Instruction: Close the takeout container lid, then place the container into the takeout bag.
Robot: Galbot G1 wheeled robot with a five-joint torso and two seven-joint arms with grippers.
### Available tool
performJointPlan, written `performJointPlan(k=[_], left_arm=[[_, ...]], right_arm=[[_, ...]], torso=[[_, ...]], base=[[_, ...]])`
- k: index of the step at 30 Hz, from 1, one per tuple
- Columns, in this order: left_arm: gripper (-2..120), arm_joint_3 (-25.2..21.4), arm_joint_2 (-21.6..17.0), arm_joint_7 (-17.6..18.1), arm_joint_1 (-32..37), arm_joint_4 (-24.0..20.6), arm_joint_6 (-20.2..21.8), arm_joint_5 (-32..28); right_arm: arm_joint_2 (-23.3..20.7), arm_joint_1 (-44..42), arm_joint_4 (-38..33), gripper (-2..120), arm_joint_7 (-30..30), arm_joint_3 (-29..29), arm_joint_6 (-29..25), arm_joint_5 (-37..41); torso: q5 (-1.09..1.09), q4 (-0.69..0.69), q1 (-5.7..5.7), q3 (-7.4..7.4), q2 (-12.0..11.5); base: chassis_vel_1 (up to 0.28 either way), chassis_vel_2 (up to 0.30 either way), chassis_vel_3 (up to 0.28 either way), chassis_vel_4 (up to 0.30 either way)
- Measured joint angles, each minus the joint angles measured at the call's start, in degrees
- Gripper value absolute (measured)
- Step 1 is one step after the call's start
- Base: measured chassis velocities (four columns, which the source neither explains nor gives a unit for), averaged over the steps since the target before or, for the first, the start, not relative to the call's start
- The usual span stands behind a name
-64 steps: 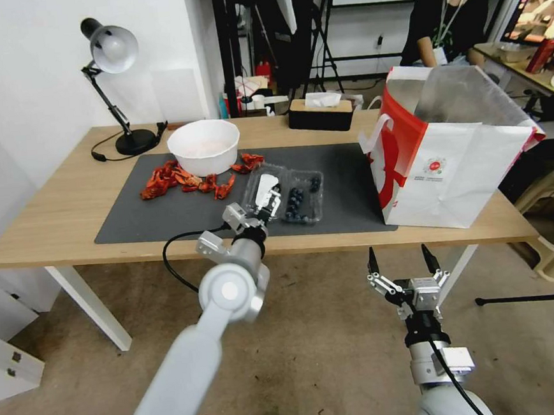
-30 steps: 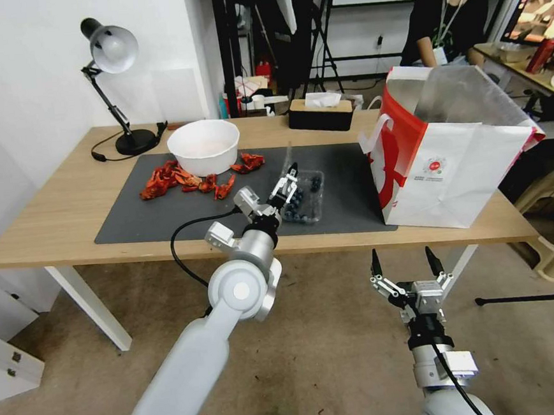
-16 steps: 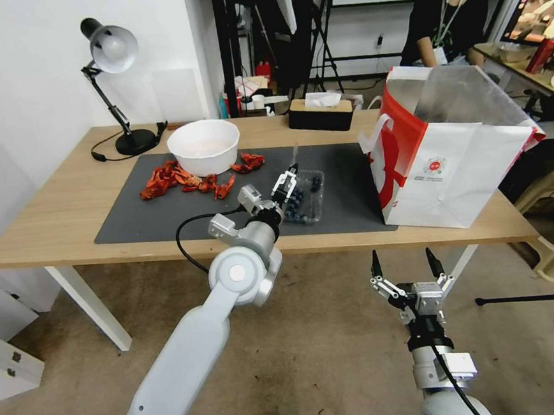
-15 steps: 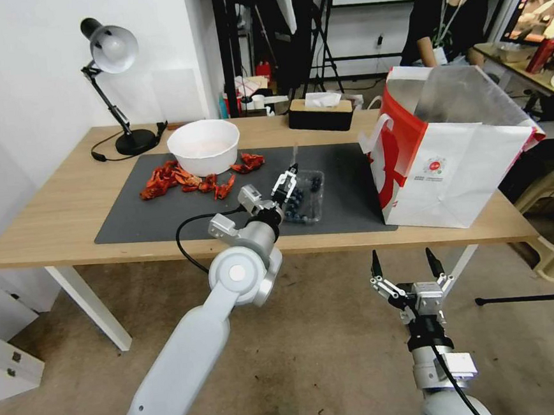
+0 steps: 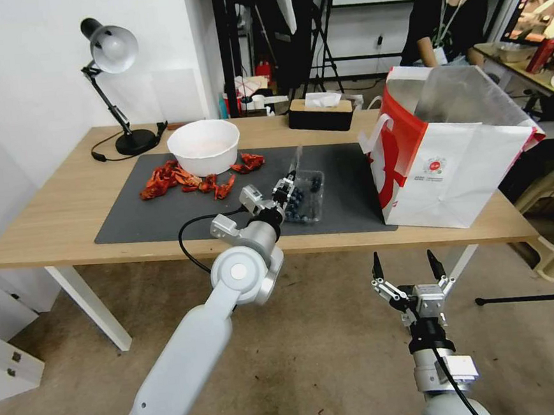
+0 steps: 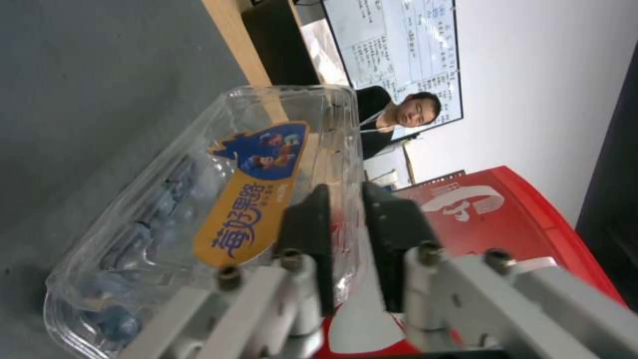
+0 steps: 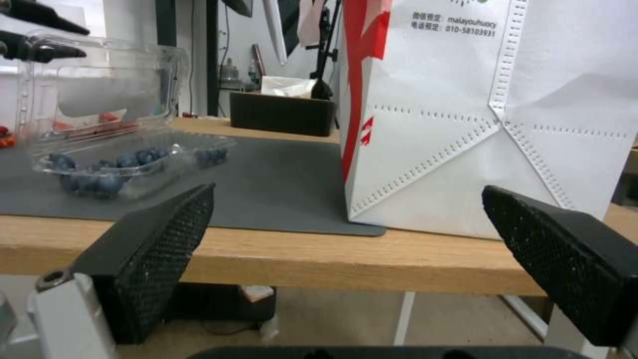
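The takeout container [image 5: 306,200] is a clear clamshell with dark blueberries, lying on the grey mat [image 5: 162,210]. Its lid [image 5: 295,160] stands nearly upright over the berry tray. My left gripper [image 5: 286,185] is shut on the lid's free edge. The left wrist view has the fingers [image 6: 309,234] pinching the lid [image 6: 266,149], which bears an orange and blue label [image 6: 256,199]. From the right wrist, the container [image 7: 126,164] sits left of the takeout bag [image 7: 498,114]. The takeout bag [image 5: 451,149], white and red, stands open on the table's right. My right gripper [image 5: 404,266] is held open in front of the table's front edge.
A white bowl [image 5: 204,146] and red crayfish shells [image 5: 179,179] lie at the mat's back left. A desk lamp [image 5: 114,86] stands far left, a tissue box [image 5: 320,111] at the back. Bare mat lies between the container and bag.
My left gripper has swung the lid up from lying flat to near upright and moved right with it. The right arm has sunk slightly.
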State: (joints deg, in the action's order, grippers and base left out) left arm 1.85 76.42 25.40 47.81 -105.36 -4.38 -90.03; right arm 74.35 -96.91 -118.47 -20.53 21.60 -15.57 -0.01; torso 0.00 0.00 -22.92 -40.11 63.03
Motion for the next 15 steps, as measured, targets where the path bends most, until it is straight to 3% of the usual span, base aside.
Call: performJointPlan(k=[4, 15], left_arm=[[0, 0.03, 0.07, -0.07, 0.13, 0.11, -0.09, 0.03], [0, 0.86, 0.12, 0.09, 0.95, 0.17, 0.12, 0.20]], right_arm=[[0.08, -0.32, -0.12, 100, -0.02, -0.02, -0.16, -0.18], [0.16, -0.63, -0.54, 100, -0.04, -0.13, -0.32, -0.41]], torso=[[0.00, 0.00, 0.00, 0.00, 0.00], [0.00, 0.00, 0.00, 0.00, 0.00]], base=[[0.000, 0.000, 0.000, 0.000], [0.000, 0.000, 0.000, 0.000]])
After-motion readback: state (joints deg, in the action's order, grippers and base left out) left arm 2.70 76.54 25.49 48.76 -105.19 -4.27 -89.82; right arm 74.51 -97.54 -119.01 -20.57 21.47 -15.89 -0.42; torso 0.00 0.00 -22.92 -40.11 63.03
